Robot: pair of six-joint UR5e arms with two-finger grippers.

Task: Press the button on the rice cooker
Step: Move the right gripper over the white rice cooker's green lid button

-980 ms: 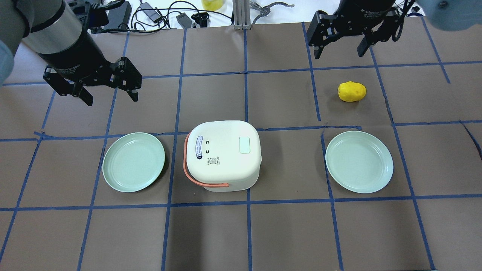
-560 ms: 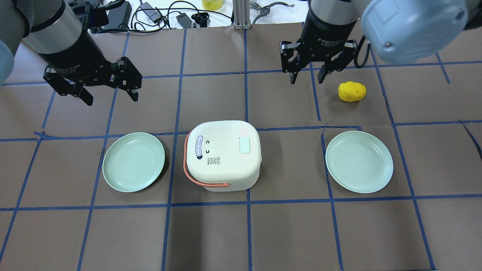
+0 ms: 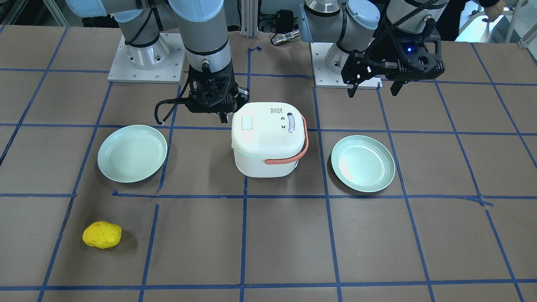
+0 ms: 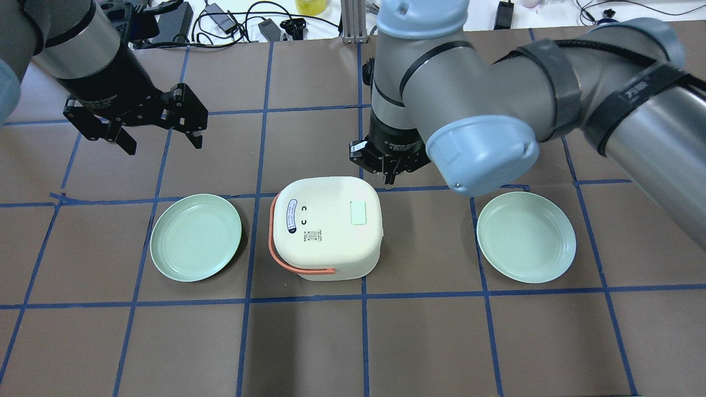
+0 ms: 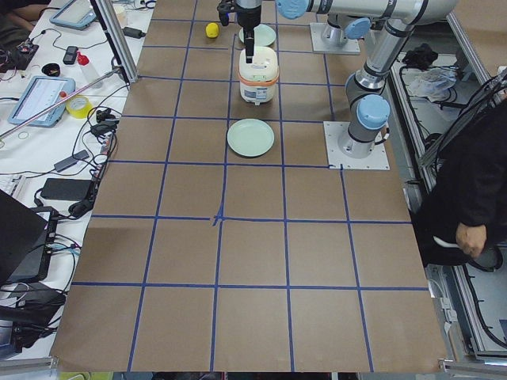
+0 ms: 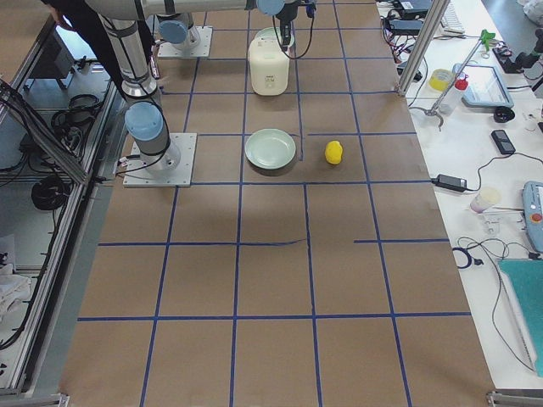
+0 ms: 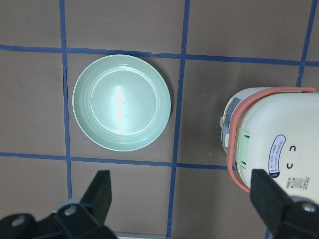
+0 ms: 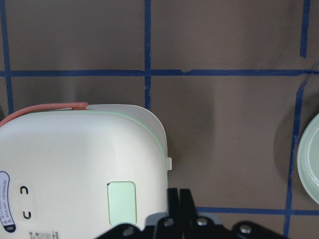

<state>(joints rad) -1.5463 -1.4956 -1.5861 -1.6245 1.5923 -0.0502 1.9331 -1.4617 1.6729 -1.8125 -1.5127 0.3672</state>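
The white rice cooker (image 4: 326, 227) with an orange handle stands at the table's middle. Its pale green button (image 4: 358, 212) is on the lid's right side and also shows in the right wrist view (image 8: 121, 201). My right gripper (image 4: 390, 172) is shut and empty. It hovers just past the cooker's far right corner, close to the lid edge; its fingertips (image 8: 178, 196) lie right of the button. In the front view the right gripper (image 3: 220, 114) is just left of the cooker (image 3: 268, 142). My left gripper (image 4: 164, 143) is open and empty, far left of the cooker.
Two pale green plates lie left (image 4: 196, 237) and right (image 4: 525, 237) of the cooker. A yellow potato-like object (image 3: 102, 235) lies beyond the right plate; my right arm hides it in the overhead view. Cables and tools lie along the far edge.
My right arm swung from the far right corner in towards the cooker's far right corner, and its gripper went from wide open to shut. The left arm has not moved.
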